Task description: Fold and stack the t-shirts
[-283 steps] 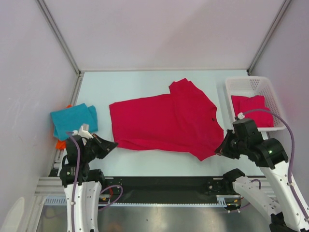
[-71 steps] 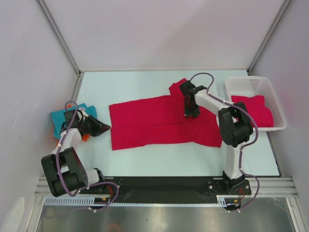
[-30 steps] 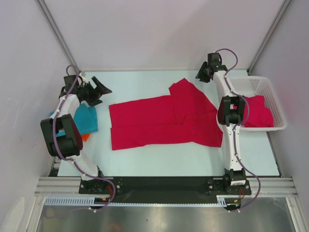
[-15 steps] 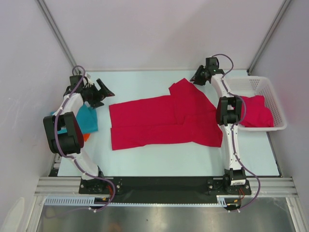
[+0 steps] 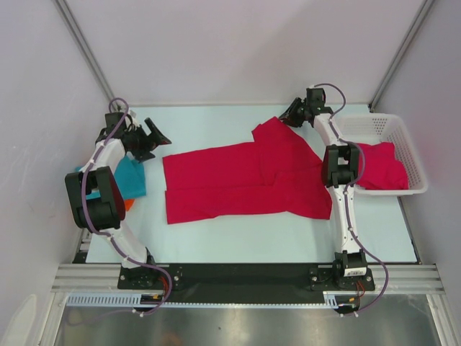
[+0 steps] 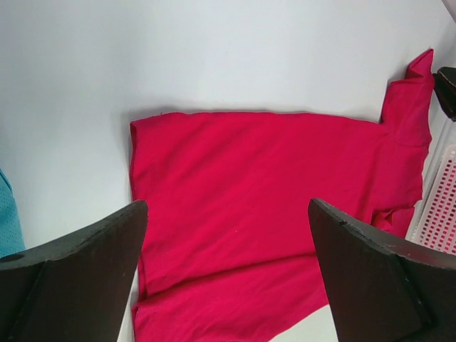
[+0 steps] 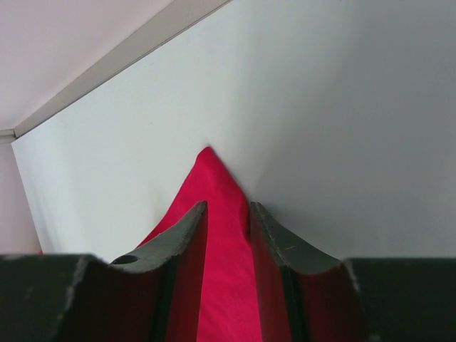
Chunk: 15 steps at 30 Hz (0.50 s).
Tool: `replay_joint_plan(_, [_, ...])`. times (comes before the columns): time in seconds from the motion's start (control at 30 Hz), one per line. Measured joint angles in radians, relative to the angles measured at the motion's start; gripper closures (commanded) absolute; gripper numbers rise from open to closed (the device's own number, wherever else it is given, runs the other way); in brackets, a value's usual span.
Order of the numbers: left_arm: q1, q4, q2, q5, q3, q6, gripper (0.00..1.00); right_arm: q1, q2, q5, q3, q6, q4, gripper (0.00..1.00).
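Note:
A crimson t-shirt (image 5: 245,180) lies spread across the middle of the table, its near part folded over, one sleeve corner (image 5: 272,122) pointing to the back. My right gripper (image 5: 289,117) is at that corner. In the right wrist view its narrowed jaws (image 7: 226,210) straddle the red sleeve tip (image 7: 210,167), which still lies on the table. My left gripper (image 5: 157,135) hovers wide open off the shirt's back left corner, with the shirt (image 6: 263,185) seen between its fingers (image 6: 92,256). A folded teal t-shirt (image 5: 131,176) lies on an orange one (image 5: 127,205) at the left.
A white mesh basket (image 5: 374,124) stands at the right edge and holds a folded red shirt (image 5: 385,169). The enclosure's back wall rises just behind the right gripper. The basket's edge (image 6: 443,214) shows at the far right of the left wrist view.
The right gripper has moved left and down onto the sleeve corner, and its jaws have narrowed. The left gripper has drifted slightly right and stays wide open.

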<state>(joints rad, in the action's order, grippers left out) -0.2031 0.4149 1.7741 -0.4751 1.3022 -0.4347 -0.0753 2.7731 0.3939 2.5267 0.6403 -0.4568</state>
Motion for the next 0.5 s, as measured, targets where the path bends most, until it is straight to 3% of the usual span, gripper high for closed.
replay_joint_plan(0.07, [0.000,0.000,0.002,0.000,0.000,0.000,0.00,-0.001,0.000,0.008,0.000,0.000,0.002,0.67])
replay_joint_plan(0.13, [0.000,0.000,0.006,0.000,0.000,0.000,0.00,-0.002,0.001,0.014,0.000,0.000,0.001,0.76])
replay_joint_plan(0.23, [0.000,0.000,0.011,0.000,0.000,0.000,0.00,-0.004,0.006,0.021,0.000,-0.003,-0.003,1.00])
replay_joint_plan(0.5, [0.000,-0.001,0.021,0.000,0.000,0.000,0.00,-0.008,0.013,0.032,-0.001,-0.013,-0.005,1.00])
